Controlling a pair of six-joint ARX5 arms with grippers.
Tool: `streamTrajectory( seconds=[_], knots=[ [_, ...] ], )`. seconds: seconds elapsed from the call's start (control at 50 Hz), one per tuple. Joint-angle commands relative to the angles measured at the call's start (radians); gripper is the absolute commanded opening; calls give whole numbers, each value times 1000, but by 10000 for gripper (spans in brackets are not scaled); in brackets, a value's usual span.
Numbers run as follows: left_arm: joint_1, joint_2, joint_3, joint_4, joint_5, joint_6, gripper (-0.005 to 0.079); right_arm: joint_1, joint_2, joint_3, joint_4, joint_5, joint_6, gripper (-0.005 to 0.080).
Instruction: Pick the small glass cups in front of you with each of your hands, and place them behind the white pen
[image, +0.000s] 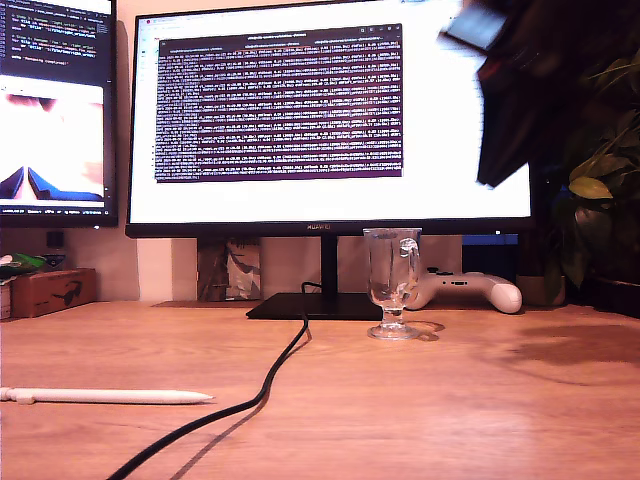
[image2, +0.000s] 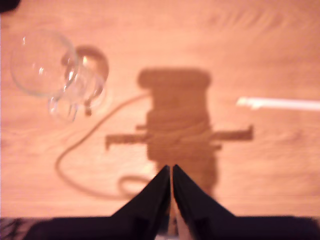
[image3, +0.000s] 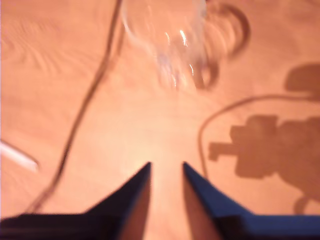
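Exterior view: one cup (image: 392, 282) stood upright on the table (image: 480, 400), near the monitor (image: 330, 120) base, handle toward the exterior view's right; pen (image: 105, 396) lay flat near the exterior view's lower left, long axis running across the view, tip toward the cable (image: 255, 395); cup was well apart from the pen, farther back on the table; a blurred dark arm (image: 520, 90) hung high at the exterior view's upper right, which arm I could not tell; only one cup was visible here.

First wrist view: my first gripper (image2: 171, 172) was closed, tips touching, holding nothing, above bare table; a cup (image2: 57, 72) sat well ahead and off to one side of the gripper line; pen (image2: 280, 104) showed on the other side.

Second wrist view: my second gripper (image3: 166, 170) was slightly open, empty; a cup (image3: 167, 37) sat almost straight ahead of the gap, seen from above, blurred; pen end (image3: 17, 156) off to the side; cable (image3: 87, 105) between.

Judgement: second gripper looked better aligned for a grasp; first would need opening and a sideways shift.
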Motion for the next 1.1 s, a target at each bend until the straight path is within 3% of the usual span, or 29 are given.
streamTrajectory(
  seconds=[0.0,0.16,0.68,1.08],
  knots=[
    [1,-4,4,2,-5,6,-18,0,23,39,2,3,2,377],
    [1,-4,21,13,-5,6,-15,4,98,114,-14,-1,1,418],
    [1,-4,29,36,-5,6,-15,63,322,294,-129,44,11,414],
    [1,-4,29,35,-5,26,-13,63,392,312,-140,74,-3,324]
  ],
)
